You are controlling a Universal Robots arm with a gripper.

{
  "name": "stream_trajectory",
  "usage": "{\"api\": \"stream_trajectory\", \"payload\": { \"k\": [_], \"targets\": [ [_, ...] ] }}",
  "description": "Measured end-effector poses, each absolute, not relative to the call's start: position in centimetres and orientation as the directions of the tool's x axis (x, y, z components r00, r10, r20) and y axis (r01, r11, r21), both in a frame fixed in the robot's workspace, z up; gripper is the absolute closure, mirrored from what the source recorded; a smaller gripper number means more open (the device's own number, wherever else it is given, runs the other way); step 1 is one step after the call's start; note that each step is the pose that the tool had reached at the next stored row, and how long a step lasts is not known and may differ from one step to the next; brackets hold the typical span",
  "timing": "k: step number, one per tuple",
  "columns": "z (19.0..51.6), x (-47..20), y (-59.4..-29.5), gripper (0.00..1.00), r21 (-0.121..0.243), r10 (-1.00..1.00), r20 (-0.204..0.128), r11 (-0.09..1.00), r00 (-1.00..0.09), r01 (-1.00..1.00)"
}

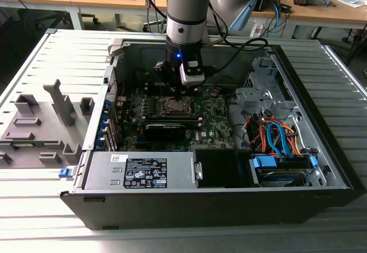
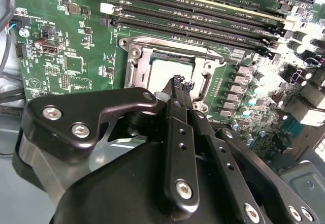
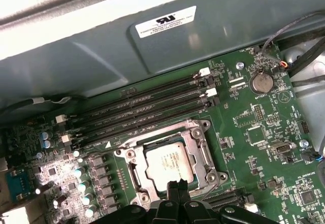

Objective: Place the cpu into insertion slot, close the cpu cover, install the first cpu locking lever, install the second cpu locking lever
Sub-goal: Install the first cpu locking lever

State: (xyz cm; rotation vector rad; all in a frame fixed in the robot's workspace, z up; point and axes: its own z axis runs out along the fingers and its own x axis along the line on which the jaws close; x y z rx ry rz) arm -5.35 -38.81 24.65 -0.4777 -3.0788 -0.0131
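Black gripper (image 2: 177, 82) is holding its fingers pressed together, pinching nothing that I can see, with the tips hanging at the edge of the cover (image 3: 205, 155). The cpu (image 3: 170, 162) is lying in the slot (image 3: 127, 154), framed by the lowered cover, on the green board (image 3: 238, 148) inside the open case (image 1: 229, 201).

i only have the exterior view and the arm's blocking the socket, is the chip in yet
Observer: Yes. In the first wrist view the chip sits flat in the socket, silver face up.
Operator: cover up or down
Observer: Down. In the second wrist view the cover lies flat around the chip.
Operator: where's the gripper exactly
Observer: In the first wrist view the gripper is over the socket's edge, on the side away from the memory slots.
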Motion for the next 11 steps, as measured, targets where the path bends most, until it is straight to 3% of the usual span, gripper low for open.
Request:
{"api": "stream_trajectory", "payload": {
  "k": [11],
  "targets": [
    [24.65, -5.35, -38.81, 0.89, 0.004, 0.283, 0.027, 0.959, -0.959, 0.283]
  ]
}}
